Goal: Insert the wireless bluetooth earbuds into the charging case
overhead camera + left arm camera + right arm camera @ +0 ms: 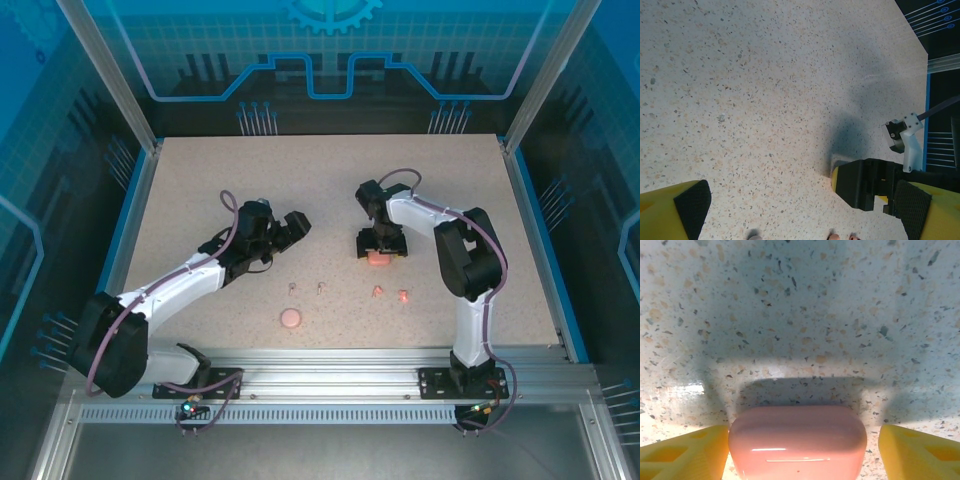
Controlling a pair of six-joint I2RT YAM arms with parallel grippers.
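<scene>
Seen from above, a speckled worktop carries a closed pink charging case near the middle, with the right tool directly over it. Its yellow fingers stand apart on either side of the case without clamping it. Nearer the arm bases, two pale earbuds and two pink earbuds lie loose in a row, a second pink case sits just in front of them, and the left tool hovers to the left with its fingers wide apart and nothing between them.
</scene>
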